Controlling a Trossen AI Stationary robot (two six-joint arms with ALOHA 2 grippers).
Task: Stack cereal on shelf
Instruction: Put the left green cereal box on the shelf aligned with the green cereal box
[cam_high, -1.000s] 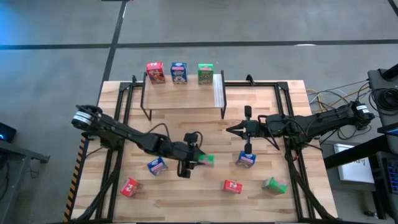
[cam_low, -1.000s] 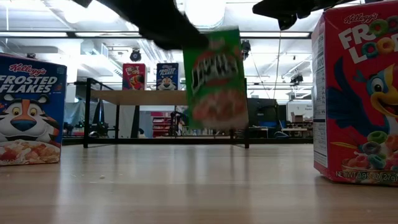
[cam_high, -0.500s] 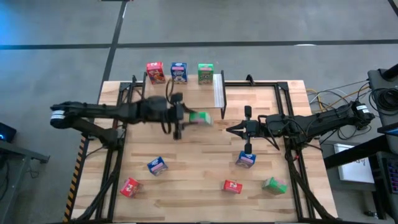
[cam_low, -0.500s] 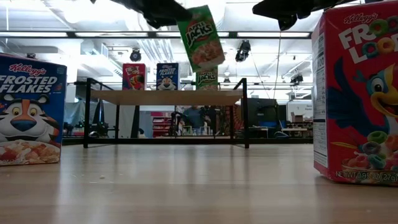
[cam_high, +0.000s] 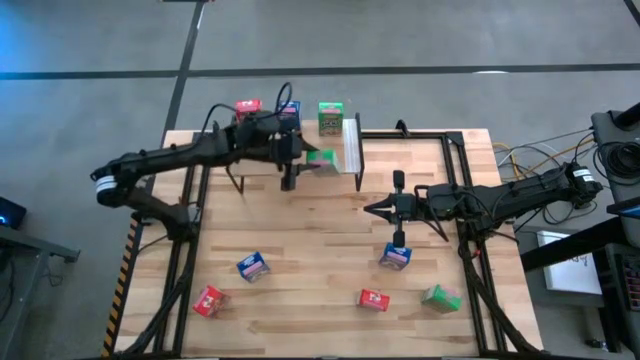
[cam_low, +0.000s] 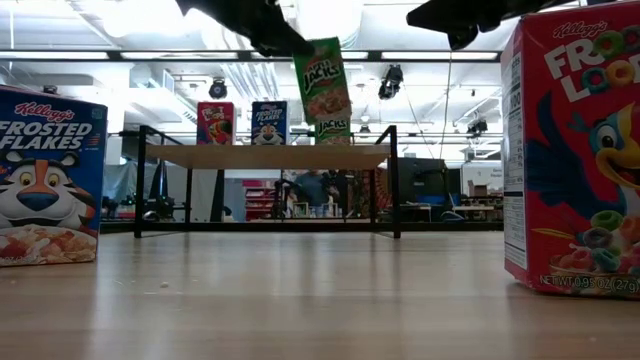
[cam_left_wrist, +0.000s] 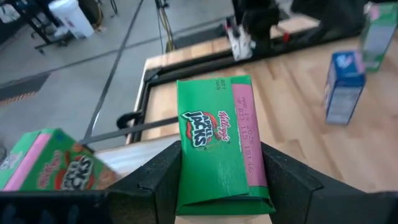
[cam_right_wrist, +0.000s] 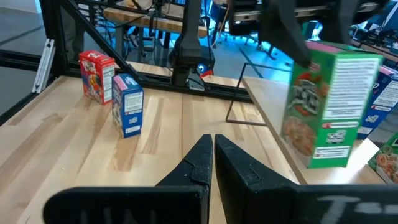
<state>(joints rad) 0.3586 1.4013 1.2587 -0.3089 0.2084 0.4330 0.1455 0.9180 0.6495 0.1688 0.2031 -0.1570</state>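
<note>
My left gripper (cam_high: 298, 160) is shut on a green cereal box (cam_high: 321, 158), held above the right part of the shelf (cam_high: 262, 166), a raised rack with a light top board (cam_low: 262, 156) and black legs. At the shelf's far edge stand a red box (cam_low: 215, 122), a blue box (cam_low: 268, 122) and a green box (cam_high: 330, 117). My right gripper (cam_high: 372, 209) hangs shut over the table, right of the middle, touching nothing. Beside it stands a blue box (cam_high: 395, 256). My left gripper pinches the green box between its two fingers (cam_left_wrist: 160, 180), which lie on opposite side faces near one end (cam_left_wrist: 214, 190). The fingers come roughly level from the table's left. The box is lifted clear above the shelf board and hangs nearly upright, slightly tilted (cam_low: 322, 80).
On the near half of the table lie a blue box (cam_high: 252, 266), two red boxes (cam_high: 208, 300) (cam_high: 373, 299) and a green box (cam_high: 440, 297). Black frame rails run along the table's left and right sides. Bare wood lies between the shelf and these boxes.
My left gripper, shut on the green box, has risen from low over the table's near middle and travelled toward the far edge, ending above the shelf. The box has gone from close to the table to high over the shelf board, and is tilted slightly more.
</note>
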